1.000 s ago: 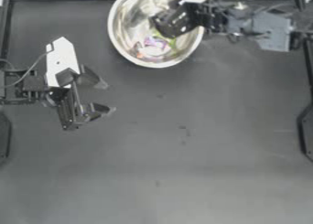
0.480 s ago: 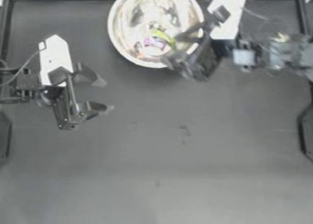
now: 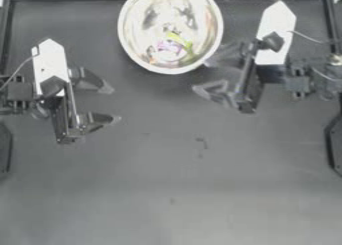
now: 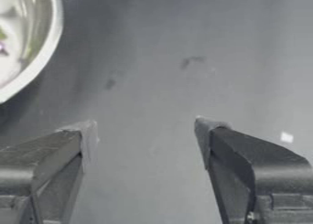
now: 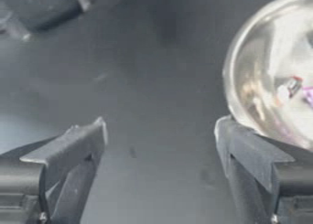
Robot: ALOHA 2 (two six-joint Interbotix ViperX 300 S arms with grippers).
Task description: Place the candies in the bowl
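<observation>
From above, the bowl [image 3: 169,30] sat at the far middle of the dark table [image 3: 174,189], with the candies [image 3: 170,45] lying together inside it; a pink-purple one and a yellow-green one could be made out, the rest being lost in the reflections. The right gripper [image 3: 215,77] hung just beside the bowl's right rim, over bare table, its jaws spread wide and holding nothing. The left gripper [image 3: 100,100] was parked well apart at the left side, jaws also wide and empty. In the left wrist view, the left gripper [image 4: 144,127] showed its two jaws far apart above bare table, with an arc of the bowl [image 4: 43,54] farther off. In the right wrist view, the right gripper [image 5: 160,127] stood wide open with nothing between the jaws; the bowl [image 5: 245,81] lay close beside one jaw, a white candy with red marks [image 5: 292,87] visible inside it.
</observation>
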